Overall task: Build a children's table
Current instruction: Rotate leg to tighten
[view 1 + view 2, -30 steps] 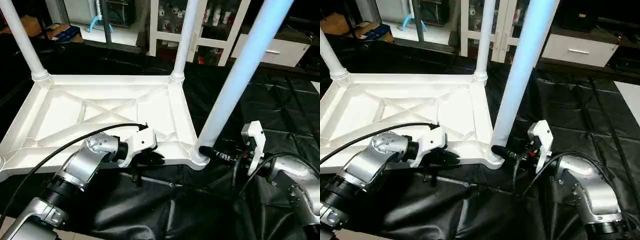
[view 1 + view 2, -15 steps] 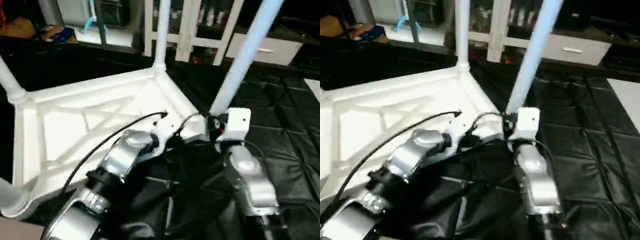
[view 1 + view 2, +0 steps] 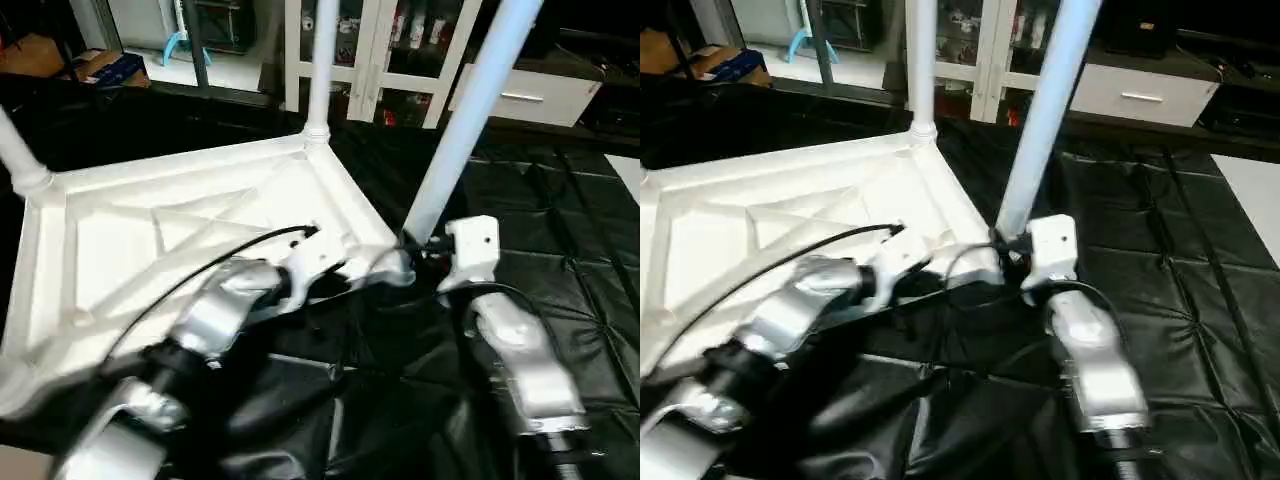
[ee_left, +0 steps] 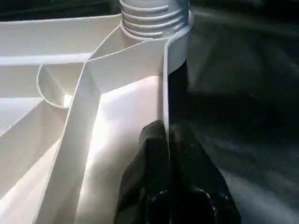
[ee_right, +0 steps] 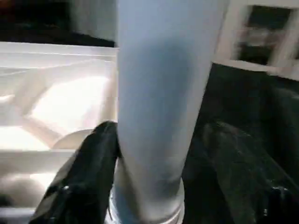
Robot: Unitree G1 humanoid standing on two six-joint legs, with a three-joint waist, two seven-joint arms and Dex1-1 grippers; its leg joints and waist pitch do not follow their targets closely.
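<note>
We are seating a leg [image 3: 470,110]: our right claw [image 5: 145,154] grips it, our left claw [image 4: 167,154] pinches the tabletop [image 3: 120,240] rim. Next, screw it in further.

Both silver forearms reach forward and converge toward the middle. Left gripper [image 4: 167,154]: black fingers [image 4: 149,163] pressed close together, pinching a thin white wall edge between them. Left forearm [image 3: 215,320] angled in from the near left, black cable looping over the wrist. Right gripper [image 5: 154,186]: fingers [image 5: 88,172] spread either side of a pale tube, left one touching it. Right forearm [image 3: 520,350] runs nearly straight ahead, white wrist housing [image 3: 472,245] on top.
</note>
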